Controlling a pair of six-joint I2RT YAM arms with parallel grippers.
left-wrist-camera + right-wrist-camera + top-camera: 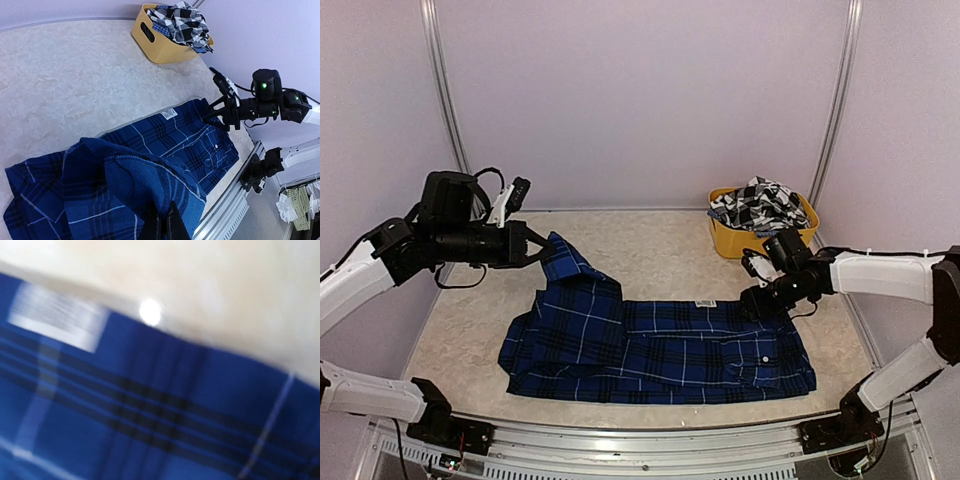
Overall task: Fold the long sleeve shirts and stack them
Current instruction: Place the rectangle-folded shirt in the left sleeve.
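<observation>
Blue plaid shirt (660, 350) lay spread across the lower middle of the top view, on the table (650, 245), long side running left to right. The left gripper (540, 246), upper left of that view, was clamped on a fold of the shirt's left end and held it raised off the table. Probably a sleeve or side panel, lifted so it could be carried over the body as a fold. In the left wrist view that raised cloth bunched up right in front of the pinching fingers (167, 225) at the bottom edge.

The right gripper (757, 300) sat at centre right of the top view, at the shirt's far edge near the white label (706, 303). Likely there to pin or take that edge so the cloth wouldn't drag. Its jaws were partly open. Couldn't tell whether they were on cloth, as the right wrist view was only a blur of plaid.

Black-and-white checked shirt (760, 205) was heaped in the yellow tub (730, 242), upper right, apart from the blue one and not yet folded. No stack had been started, so the task was at an early stage.
</observation>
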